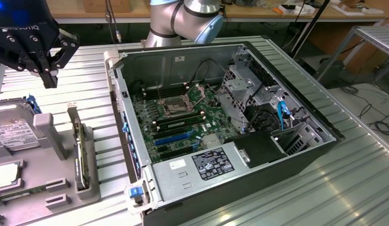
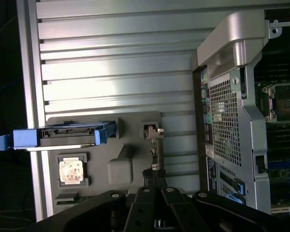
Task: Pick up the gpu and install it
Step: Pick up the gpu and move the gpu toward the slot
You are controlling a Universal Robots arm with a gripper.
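Exterior view: my gripper (image 1: 50,81) hangs empty, jaws pressed together, above the grey tray (image 1: 56,186), where the gpu (image 1: 79,150) stands on edge below my jaws, presumably slotted upright so its thin edge can be pinched.

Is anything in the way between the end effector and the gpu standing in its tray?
Nothing visible does. The shut end effector hangs above the grey tray, and the gpu stands on edge in its slot with open air above it. The hard drive sits apart, toward the exterior view's left.
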